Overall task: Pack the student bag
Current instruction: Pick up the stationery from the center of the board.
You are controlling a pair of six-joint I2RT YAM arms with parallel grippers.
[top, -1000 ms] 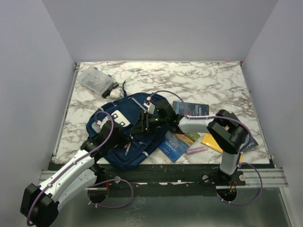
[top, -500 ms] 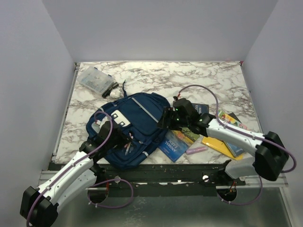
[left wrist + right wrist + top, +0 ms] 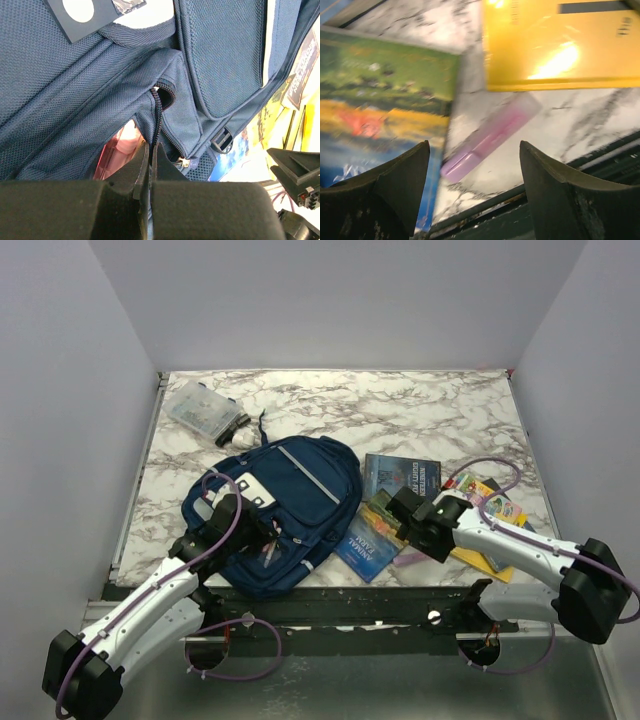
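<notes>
Large navy-blue fabric student bag [image 3: 290, 505] with grey stripes lies flat on the white marble table [image 3: 420, 405], left of centre, near the front edge. Left gripper [image 3: 150, 156]: fingers together, pinching bag fabric at the open zipper edge. A pink object [image 3: 120, 150] shows inside the opening. Right gripper [image 3: 474, 150]: fingers apart, holding nothing, hovering over a pink plastic pen [image 3: 490, 134]. Pen lies on the table between a yellow book [image 3: 560, 45] and a green-blue book [image 3: 380, 100], right of the bag.
</notes>
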